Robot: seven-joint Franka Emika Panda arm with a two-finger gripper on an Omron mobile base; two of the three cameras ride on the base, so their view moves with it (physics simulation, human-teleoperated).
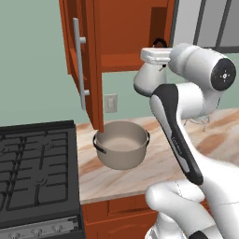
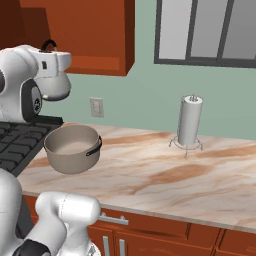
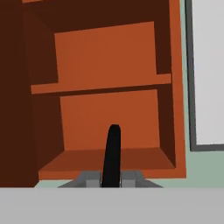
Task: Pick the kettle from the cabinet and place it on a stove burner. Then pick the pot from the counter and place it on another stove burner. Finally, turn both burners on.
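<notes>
Now we see our gripper (image 3: 112,178) pinched tight on the thin black arched handle of the kettle (image 3: 112,155); in the hand view the handle rises as a dark loop between the two grey fingertips (image 3: 90,178). Beyond it stands the cabinet (image 3: 109,87), its door open, with one shelf across the middle and a bare reddish-brown floor below.

From the left base view, our white arm reaches up to the cabinet (image 1: 126,32) opening, and the top of the kettle (image 1: 159,43) handle peeks out as a small black arc just above the hand, at the lower right of the opening. The cabinet door hangs swung out toward us, its long silver bar handle (image 1: 79,63) standing vertical. We can tell from these views that the kettle body hangs clear of the cabinet floor.

Below the cabinet, the pot (image 1: 122,144) sits upright on the counter (image 1: 116,179), just beside the right edge of the stove. Its two black loop handles point left and right, and it has no lid. The stove burners (image 1: 32,163) lie bare to the left of the pot, with the small silver knobs (image 1: 35,231) along the front edge.

In the right base view we see the pot (image 2: 73,148) near the counter (image 2: 165,175) end by the range, and a paper towel holder (image 2: 189,122) standing well apart, farther right near the wall. A wall outlet (image 2: 96,106) sits behind the pot.
</notes>
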